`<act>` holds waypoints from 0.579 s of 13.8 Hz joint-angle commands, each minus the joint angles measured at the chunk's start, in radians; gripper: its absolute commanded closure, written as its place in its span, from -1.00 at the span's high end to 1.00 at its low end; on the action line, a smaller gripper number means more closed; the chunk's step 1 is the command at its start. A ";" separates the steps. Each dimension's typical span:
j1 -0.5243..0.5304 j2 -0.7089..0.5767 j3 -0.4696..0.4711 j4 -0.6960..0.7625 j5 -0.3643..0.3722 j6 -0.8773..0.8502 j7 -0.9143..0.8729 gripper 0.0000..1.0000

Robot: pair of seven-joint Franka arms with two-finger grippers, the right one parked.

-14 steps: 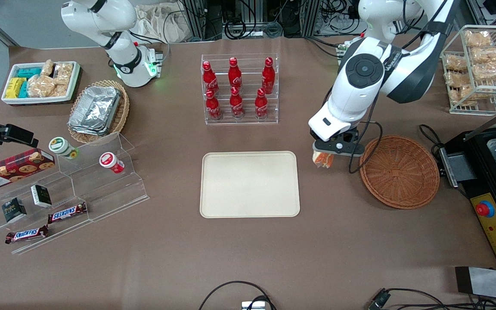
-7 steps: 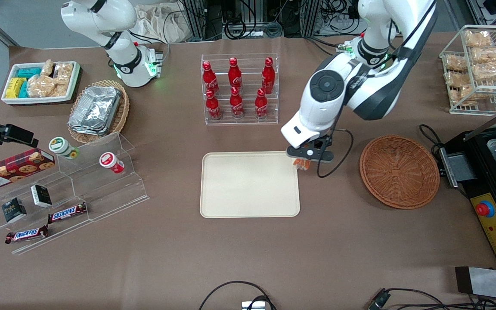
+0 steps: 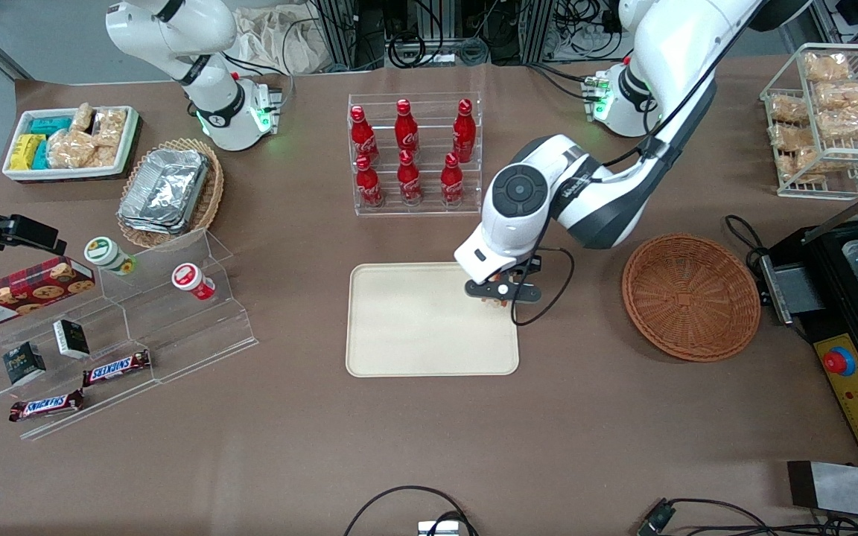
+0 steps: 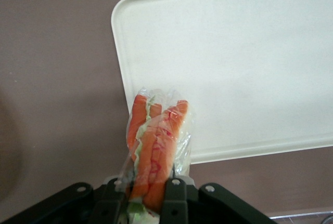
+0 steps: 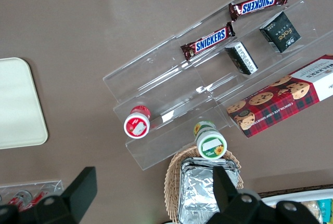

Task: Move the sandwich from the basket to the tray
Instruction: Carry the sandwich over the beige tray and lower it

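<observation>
Light: bright and even, coming from overhead.
Shadows: soft and short; a faint one lies under the gripper (image 3: 500, 295) on the tray (image 3: 414, 350), and a dim patch shows on the table (image 3: 429, 447) toward 6 o'clock in the front view.
Glare: white shine on the foil containers (image 3: 164, 190); the clear wrap of the sandwich (image 4: 156, 146) glints in the left wrist view.
Focus: the front view is sharp; the black fingers (image 4: 174, 203) look soft.
Colour: the tray looks washed out.
</observation>
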 commanded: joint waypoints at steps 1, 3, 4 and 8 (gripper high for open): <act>-0.022 0.059 0.001 0.056 0.053 -0.014 -0.057 -0.55; -0.045 0.104 0.003 0.091 0.082 -0.014 -0.066 -0.55; -0.049 0.125 0.003 0.108 0.091 -0.014 -0.077 -0.55; -0.051 0.176 0.003 0.122 0.157 -0.013 -0.119 -0.55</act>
